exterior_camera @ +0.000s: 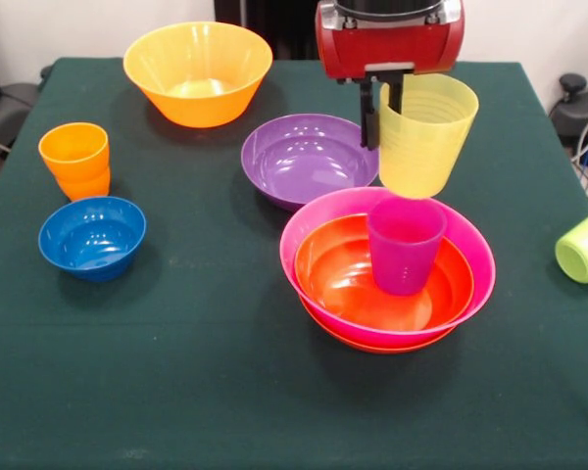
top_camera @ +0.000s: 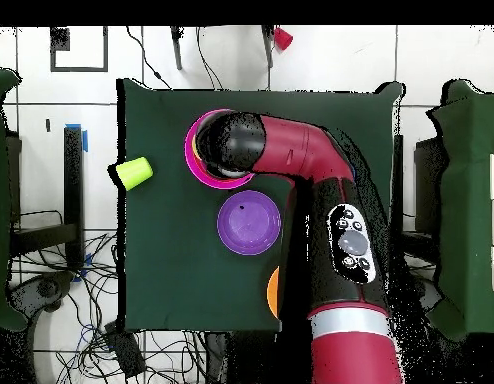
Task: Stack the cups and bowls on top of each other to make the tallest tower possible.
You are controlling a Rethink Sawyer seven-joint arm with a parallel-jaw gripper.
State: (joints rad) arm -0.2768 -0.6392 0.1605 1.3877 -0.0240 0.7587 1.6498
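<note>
Orange cups (exterior_camera: 74, 160), nested, stand beside the blue bowl (exterior_camera: 91, 237) at the worktop's (exterior_camera: 196, 392) left. Further right, the gripper (exterior_camera: 382, 98) pinches the yellow cup's (exterior_camera: 423, 133) rim, holding it above the purple cup (exterior_camera: 404, 245) in the red-orange bowl (exterior_camera: 343, 279) nested inside the pink bowl (exterior_camera: 475, 257). Rightmost lies a lime green cup (exterior_camera: 585, 245).

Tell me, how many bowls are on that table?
6, none seemingly hidden: yellow-orange bowl at the far side, purple bowl mid-table, blue bowl beside the orange cups, and pink bowl nested between two red-orange bowls.
</note>
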